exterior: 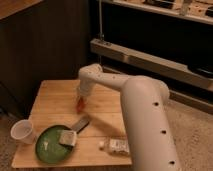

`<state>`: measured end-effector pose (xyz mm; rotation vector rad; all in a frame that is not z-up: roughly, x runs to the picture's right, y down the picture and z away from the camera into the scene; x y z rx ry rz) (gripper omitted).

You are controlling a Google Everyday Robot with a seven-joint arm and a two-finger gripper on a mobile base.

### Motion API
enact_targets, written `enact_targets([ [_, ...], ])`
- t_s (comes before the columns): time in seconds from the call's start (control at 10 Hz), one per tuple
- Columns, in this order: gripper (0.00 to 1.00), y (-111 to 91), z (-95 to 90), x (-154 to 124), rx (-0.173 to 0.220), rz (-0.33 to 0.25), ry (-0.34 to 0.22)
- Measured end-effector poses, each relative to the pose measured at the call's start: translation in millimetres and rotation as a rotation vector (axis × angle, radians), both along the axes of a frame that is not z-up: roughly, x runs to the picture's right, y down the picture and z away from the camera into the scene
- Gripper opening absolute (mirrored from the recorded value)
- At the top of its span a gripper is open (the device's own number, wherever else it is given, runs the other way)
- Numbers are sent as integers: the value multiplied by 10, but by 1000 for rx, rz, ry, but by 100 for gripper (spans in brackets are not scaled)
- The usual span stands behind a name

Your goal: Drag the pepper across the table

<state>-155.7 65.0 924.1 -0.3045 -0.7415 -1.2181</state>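
The small orange-red pepper lies on the light wooden table, near its middle. My gripper points down right over the pepper, at its upper end, and seems to touch it. The white arm reaches in from the lower right and bends over the table's right half.
A green plate with a pale sponge-like block and a small white item sits at the front left. A white cup stands left of it. A grey flat tool lies by the plate. A small bottle lies at the front edge. Dark cabinet behind.
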Motion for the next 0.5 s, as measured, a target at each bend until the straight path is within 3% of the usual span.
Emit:
enact_targets([
  [0.5,0,-25,-76,277,2,49,51],
])
